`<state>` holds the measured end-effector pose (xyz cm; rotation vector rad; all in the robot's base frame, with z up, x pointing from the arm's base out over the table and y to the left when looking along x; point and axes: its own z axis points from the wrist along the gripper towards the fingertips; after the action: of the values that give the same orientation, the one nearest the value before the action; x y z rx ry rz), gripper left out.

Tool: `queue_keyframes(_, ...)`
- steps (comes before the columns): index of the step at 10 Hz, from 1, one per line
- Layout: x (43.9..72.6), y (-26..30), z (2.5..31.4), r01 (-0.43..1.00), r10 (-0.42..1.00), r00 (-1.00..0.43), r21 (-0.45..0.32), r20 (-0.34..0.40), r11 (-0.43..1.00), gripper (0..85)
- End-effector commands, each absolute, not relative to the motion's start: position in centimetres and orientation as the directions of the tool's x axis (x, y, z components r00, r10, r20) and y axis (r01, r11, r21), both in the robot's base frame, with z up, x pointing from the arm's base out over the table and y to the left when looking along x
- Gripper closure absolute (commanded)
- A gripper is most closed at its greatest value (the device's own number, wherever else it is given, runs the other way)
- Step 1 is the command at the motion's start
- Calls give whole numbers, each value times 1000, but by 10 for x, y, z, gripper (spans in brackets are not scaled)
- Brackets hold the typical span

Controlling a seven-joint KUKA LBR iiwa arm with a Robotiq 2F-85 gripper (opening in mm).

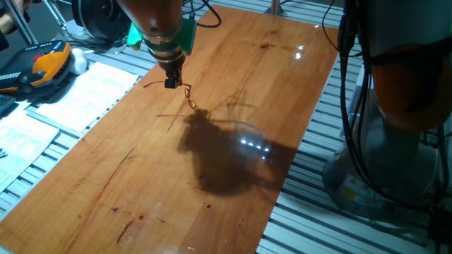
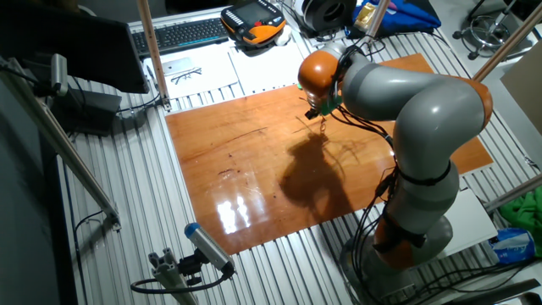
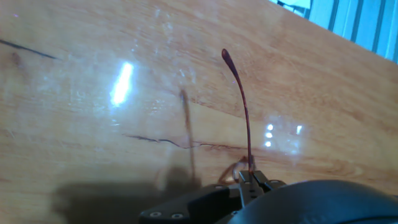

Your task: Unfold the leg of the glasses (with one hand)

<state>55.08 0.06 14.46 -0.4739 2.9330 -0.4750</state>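
1. The hand (image 1: pixel 173 82) hangs over the wooden bench (image 1: pixel 233 176), near the far edge and toward the far left corner as one fixed view shows it.
2. Its jaws are drawn narrow and pinched on the glasses (image 1: pixel 185 93), a thin reddish-brown wire frame that dangles just beneath the fingertips, lifted off the wood.
3. In the hand view the grip is plain: the two fingertips (image 3: pixel 252 180) meet on the wire, and one slim leg of the glasses (image 3: pixel 239 99) runs straight out from them, ending in a rounded dark tip (its shadow lies on the wood just to the left of it).
4. A small curl of the frame shows beside the fingertips in that view; the lenses themselves are too faint to make out.
5. The other fixed view shows the hand (image 2: pixel 315 110) at the end of the orange-and-grey arm (image 2: pixel 406 102), which bends over the bench (image 2: pixel 237 161) from its right side.
6. The arm's dark shadow falls across the middle of the bench.
7. No containers stand on the bench.
8. Off the bench, beyond its far left corner, white printed sheets (image 1: pixel 85 95) lie on the slatted frame; the print is too small to read.
9. An orange-and-black handset (image 1: pixel 44 65) lies near those sheets (no lettering legible on it).
10. In the other fixed view a keyboard (image 2: pixel 182 34) sits beyond the bench's far edge.
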Motion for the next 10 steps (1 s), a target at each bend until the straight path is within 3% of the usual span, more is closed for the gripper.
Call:
queue_keyframes(1,550,2,143,-281,-322,-943,-323,-80,903,850)
queue_keyframes(10,542,29,122,-210,-246,-965,-287,-94,935,850)
